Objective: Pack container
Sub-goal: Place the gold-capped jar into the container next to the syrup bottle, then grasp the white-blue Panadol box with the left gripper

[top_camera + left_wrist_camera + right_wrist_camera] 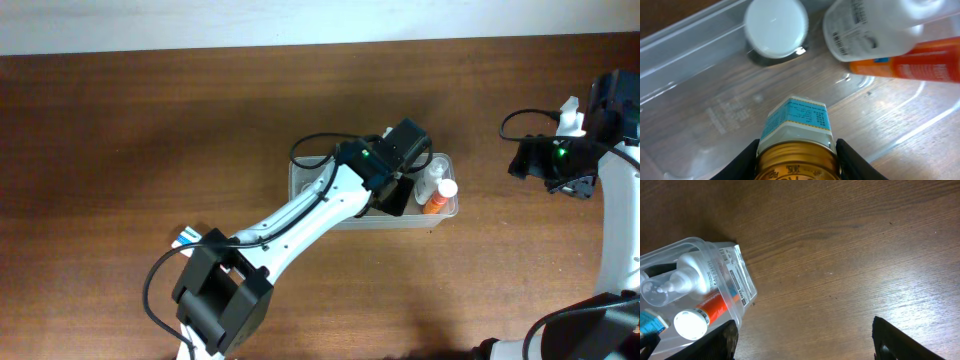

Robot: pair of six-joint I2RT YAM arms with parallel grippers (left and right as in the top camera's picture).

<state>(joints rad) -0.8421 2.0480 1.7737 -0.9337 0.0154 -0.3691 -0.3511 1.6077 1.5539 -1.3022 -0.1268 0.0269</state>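
Note:
The clear plastic container (304,184) sits mid-table. My left gripper (393,196) reaches down into it and is shut on a small jar (797,127) with a gold lid and a blue-and-white label, held above the tub floor (715,95). Beyond the jar lie an orange bottle (910,65), a clear bottle (875,25) and a white cap (776,26). In the left wrist view the fingers (797,150) press both sides of the lid. My right gripper (560,165) is open and empty over bare wood (805,345), right of the container (690,242).
A small blue-and-white item (188,237) lies on the table near the left arm's base, partly hidden by the arm. A black cable loops over the container's left end (310,150). The orange bottle (437,200) and clear bottle (430,176) fill the tub's right end.

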